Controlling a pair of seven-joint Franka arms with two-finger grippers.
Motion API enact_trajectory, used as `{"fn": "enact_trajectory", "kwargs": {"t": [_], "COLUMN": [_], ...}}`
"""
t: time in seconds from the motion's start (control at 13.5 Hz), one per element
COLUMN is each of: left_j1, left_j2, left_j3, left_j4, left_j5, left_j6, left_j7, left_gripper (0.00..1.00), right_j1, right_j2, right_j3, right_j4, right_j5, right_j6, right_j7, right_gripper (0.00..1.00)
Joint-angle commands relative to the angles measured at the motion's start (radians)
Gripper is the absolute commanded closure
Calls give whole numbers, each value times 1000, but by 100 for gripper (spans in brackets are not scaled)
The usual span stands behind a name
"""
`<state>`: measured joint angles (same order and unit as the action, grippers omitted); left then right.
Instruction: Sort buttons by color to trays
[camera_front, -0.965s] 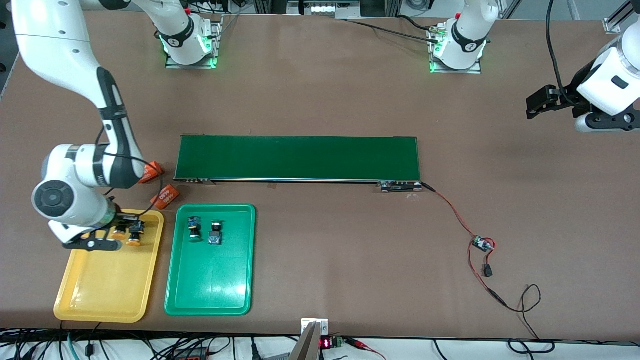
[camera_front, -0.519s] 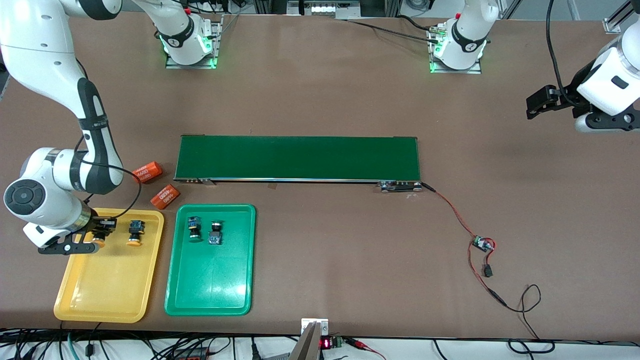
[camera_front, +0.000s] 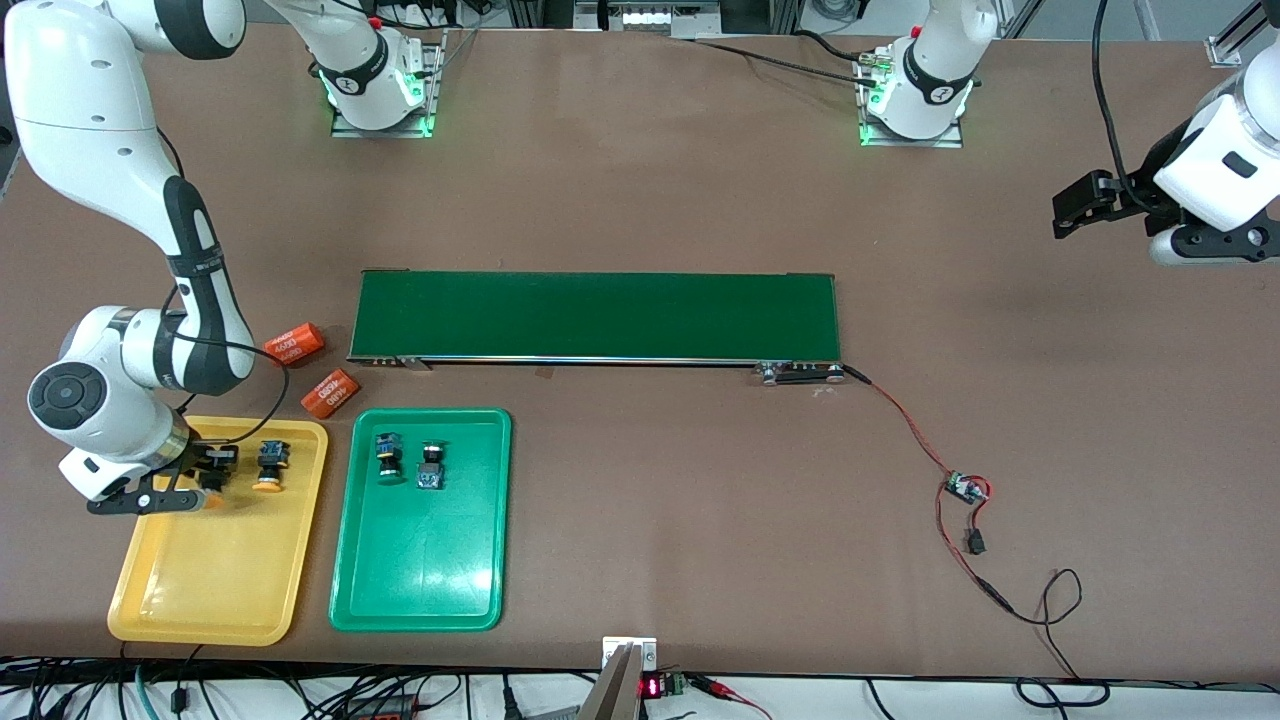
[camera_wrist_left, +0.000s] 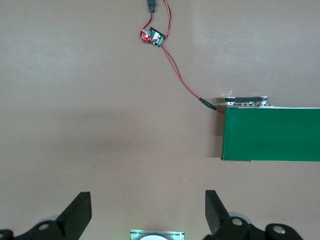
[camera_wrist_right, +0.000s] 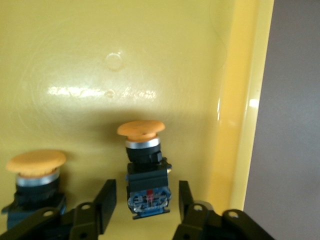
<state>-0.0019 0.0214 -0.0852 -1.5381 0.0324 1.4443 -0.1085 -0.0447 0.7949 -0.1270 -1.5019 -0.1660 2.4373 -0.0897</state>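
In the right wrist view a yellow-capped button (camera_wrist_right: 146, 172) lies on the yellow tray (camera_wrist_right: 240, 100), between the fingers of my right gripper (camera_wrist_right: 146, 195). The jaws are open, with a gap on each side of the blue body. A second yellow-capped button (camera_wrist_right: 35, 172) (camera_front: 268, 466) lies beside it in the same tray (camera_front: 215, 580). My right gripper (camera_front: 207, 463) is low over that tray's end farthest from the front camera. Two green-capped buttons (camera_front: 388, 455) (camera_front: 430, 467) lie in the green tray (camera_front: 420, 580). My left gripper (camera_wrist_left: 147, 200) (camera_front: 1075, 203) waits open above bare table at the left arm's end.
The long dark green conveyor belt (camera_front: 595, 315) (camera_wrist_left: 270, 135) lies across the table's middle. Two orange cylinders (camera_front: 295, 343) (camera_front: 330, 392) lie between it and the yellow tray. A red-and-black wire runs from the belt to a small circuit board (camera_front: 965, 488) (camera_wrist_left: 152, 36).
My right gripper carried a yellow-capped button away from the other one, toward the right arm's end of the yellow tray, then opened its jaws off it. The left arm has not moved.
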Motion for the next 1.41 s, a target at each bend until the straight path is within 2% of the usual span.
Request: {"fn": "enact_trajectory", "kwargs": {"t": [0.0, 0.15, 0.3, 0.52, 0.74, 0.82, 0.96, 1.04, 1.19, 1.34], "left_j1": [3, 3, 3, 3, 3, 3, 3, 3, 3, 3], "left_j2": [14, 14, 14, 14, 14, 14, 14, 14, 14, 14], "left_j3": [-2, -2, -1, -2, -2, -1, -2, -2, -2, -2], "left_j4": [33, 33, 33, 33, 33, 33, 33, 33, 33, 33], "left_j5": [-11, -11, -11, -11, -11, -11, -11, -11, -11, -11], "left_j6": [-25, -25, -25, -25, -25, -25, -27, -27, -27, -27], "left_j7": [23, 23, 23, 23, 23, 23, 23, 23, 23, 23], "left_gripper": [0, 0, 0, 0, 0, 0, 0, 0, 0, 0], "right_j1": [-23, -30, -29, -14, 9, 32, 159, 210, 232, 200], "right_j2": [-19, -83, -162, -241, -341, -371, -433, -460, -514, -546], "right_j3": [50, 72, 90, 103, 89, 49, -79, -116, -134, -137], "right_j4": [23, 29, 46, 167, 166, 161, 150, 150, 147, 140], "right_j5": [43, 107, 128, 224, 230, 230, 229, 230, 227, 227], "right_j6": [-56, -151, -255, -540, -670, -694, -759, -791, -854, -957], "right_j7": [-25, -28, -27, -22, -19, -22, -24, -21, -16, 54], "right_gripper": [0, 0, 0, 0, 0, 0, 0, 0, 0, 0]}}
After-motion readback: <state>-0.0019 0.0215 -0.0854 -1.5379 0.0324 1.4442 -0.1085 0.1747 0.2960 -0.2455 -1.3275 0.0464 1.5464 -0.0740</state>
